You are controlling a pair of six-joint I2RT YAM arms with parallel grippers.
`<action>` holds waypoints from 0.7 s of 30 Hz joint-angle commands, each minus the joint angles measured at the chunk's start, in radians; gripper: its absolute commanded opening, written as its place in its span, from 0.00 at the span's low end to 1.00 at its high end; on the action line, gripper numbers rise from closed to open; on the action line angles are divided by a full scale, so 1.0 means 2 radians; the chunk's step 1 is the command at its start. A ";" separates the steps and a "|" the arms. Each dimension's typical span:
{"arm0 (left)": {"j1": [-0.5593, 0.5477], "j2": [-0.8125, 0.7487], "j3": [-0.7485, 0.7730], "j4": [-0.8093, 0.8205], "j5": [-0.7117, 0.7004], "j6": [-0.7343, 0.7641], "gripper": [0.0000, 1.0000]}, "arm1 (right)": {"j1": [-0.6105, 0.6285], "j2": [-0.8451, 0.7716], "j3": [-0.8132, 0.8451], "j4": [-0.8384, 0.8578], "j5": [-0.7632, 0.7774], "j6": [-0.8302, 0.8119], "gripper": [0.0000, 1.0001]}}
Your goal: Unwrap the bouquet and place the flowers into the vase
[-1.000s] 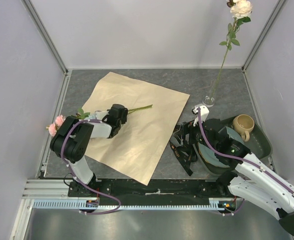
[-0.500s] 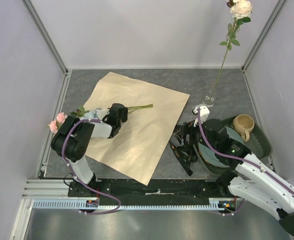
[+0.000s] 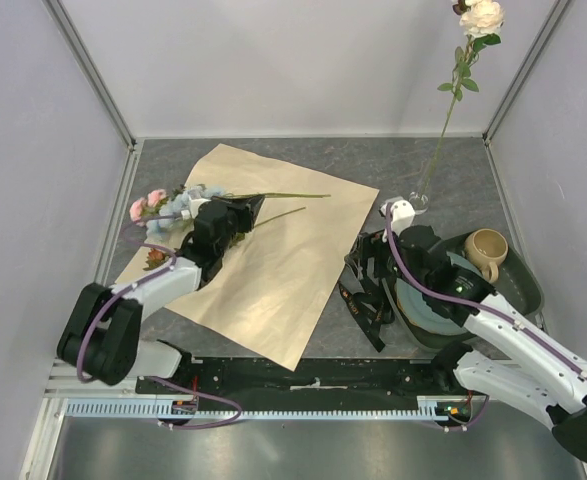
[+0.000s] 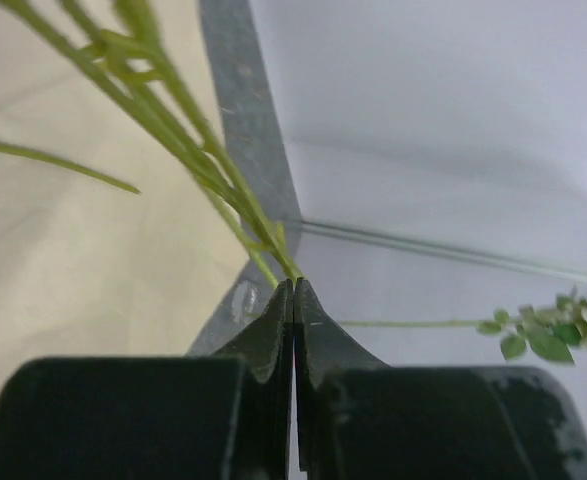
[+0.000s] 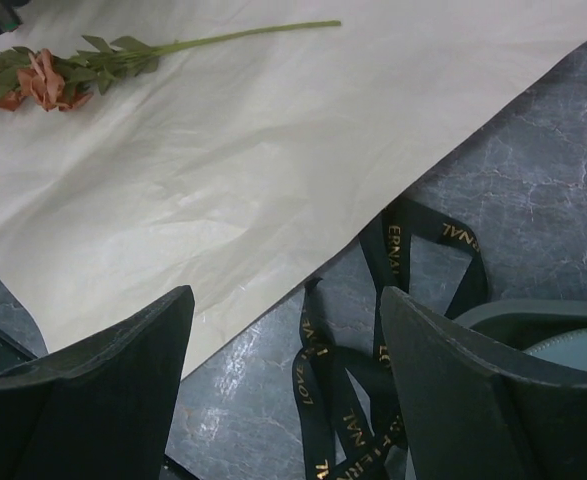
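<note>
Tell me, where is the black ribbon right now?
The ribbon lies loose on the table right of centre in the overhead view, between the brown paper and the green tray.

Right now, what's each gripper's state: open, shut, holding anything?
Left gripper: shut on the flower stems.
Right gripper: open, holding nothing.

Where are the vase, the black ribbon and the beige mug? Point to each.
vase (image 3: pixel 416 202), top external view, on its clear glass base.
black ribbon (image 5: pixel 397 245), right wrist view, on the gold-lettered strip.
beige mug (image 3: pixel 486 246), top external view, on its open mouth.
</note>
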 commanded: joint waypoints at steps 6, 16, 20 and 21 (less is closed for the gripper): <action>-0.003 -0.200 -0.068 -0.058 0.050 0.147 0.02 | 0.003 0.088 0.109 0.010 -0.002 -0.007 0.83; 0.001 -0.275 -0.039 -0.100 0.113 0.319 0.02 | 0.003 0.170 0.161 0.029 -0.055 0.025 0.85; 0.012 -0.200 0.004 -0.207 0.123 0.277 0.45 | 0.003 0.181 0.176 0.021 -0.048 0.015 0.85; 0.014 -0.188 0.001 -0.197 0.129 0.271 0.53 | 0.003 0.181 0.178 0.022 -0.048 0.015 0.85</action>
